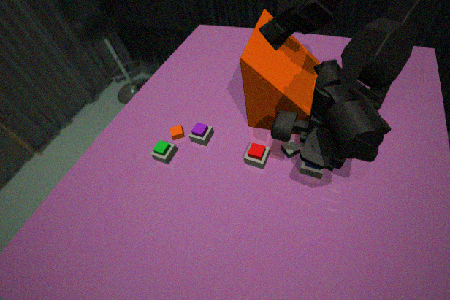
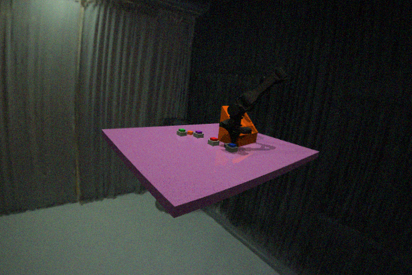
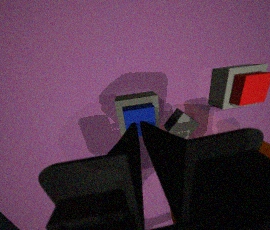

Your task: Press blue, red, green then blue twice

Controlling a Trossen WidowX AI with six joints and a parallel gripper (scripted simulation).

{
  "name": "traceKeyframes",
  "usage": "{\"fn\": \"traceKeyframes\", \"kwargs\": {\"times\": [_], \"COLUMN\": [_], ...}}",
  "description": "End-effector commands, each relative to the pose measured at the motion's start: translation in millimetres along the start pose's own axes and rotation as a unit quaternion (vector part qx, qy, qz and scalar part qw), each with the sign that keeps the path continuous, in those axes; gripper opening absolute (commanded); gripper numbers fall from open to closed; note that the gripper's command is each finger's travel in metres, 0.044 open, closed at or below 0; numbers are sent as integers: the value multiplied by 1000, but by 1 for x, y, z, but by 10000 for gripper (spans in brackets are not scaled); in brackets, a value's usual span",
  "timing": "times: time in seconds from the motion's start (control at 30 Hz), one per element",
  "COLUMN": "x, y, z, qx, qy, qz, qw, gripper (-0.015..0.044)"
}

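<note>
The blue button [image 1: 311, 172] [image 2: 232, 145] [image 3: 139, 114] sits in a grey base at the right end of the buttons. My gripper [image 3: 138, 126] is shut and empty, its tips over the near part of the blue cap in the wrist view. The cap stands out of its base; whether the tips touch it I cannot tell. In the top view the gripper hides most of this button. The red button [image 1: 256, 151] [image 2: 213, 139] [image 3: 252, 88] is to its left and stands raised. The green button [image 1: 161, 147] [image 2: 181, 130] is at the far left, also raised.
A small grey block [image 1: 291, 149] [image 3: 181, 125] lies between the red and blue buttons. A purple button [image 1: 199, 129] [image 2: 198, 132] and a small orange block [image 1: 177, 132] [image 2: 190, 132] are near the green button. A tall orange wedge [image 1: 256, 90] [image 2: 247, 139] stands behind, close to the arm.
</note>
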State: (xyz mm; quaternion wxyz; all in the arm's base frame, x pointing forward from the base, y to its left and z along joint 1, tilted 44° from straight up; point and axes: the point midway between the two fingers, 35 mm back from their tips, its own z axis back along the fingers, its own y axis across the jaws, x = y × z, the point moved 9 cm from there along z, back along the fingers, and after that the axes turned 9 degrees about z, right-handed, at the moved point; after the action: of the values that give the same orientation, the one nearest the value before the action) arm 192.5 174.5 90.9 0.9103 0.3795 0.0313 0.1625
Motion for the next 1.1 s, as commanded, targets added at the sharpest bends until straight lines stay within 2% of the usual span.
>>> {"fn": "traceKeyframes", "kwargs": {"times": [0.0, 0.83, 0.97, 1.07], "x": [-1, -1, -1, -1], "y": [-2, -2, -2, -2], "z": [-8, -15, 15, 18], "qx": [-4, -3, -4, -4], "qy": [2, 2, 2, 2], "qz": [-6, -6, -5, -6], "qw": [1000, 1000, 1000, 1000], "gripper": [20, 20, 20, 20]}}
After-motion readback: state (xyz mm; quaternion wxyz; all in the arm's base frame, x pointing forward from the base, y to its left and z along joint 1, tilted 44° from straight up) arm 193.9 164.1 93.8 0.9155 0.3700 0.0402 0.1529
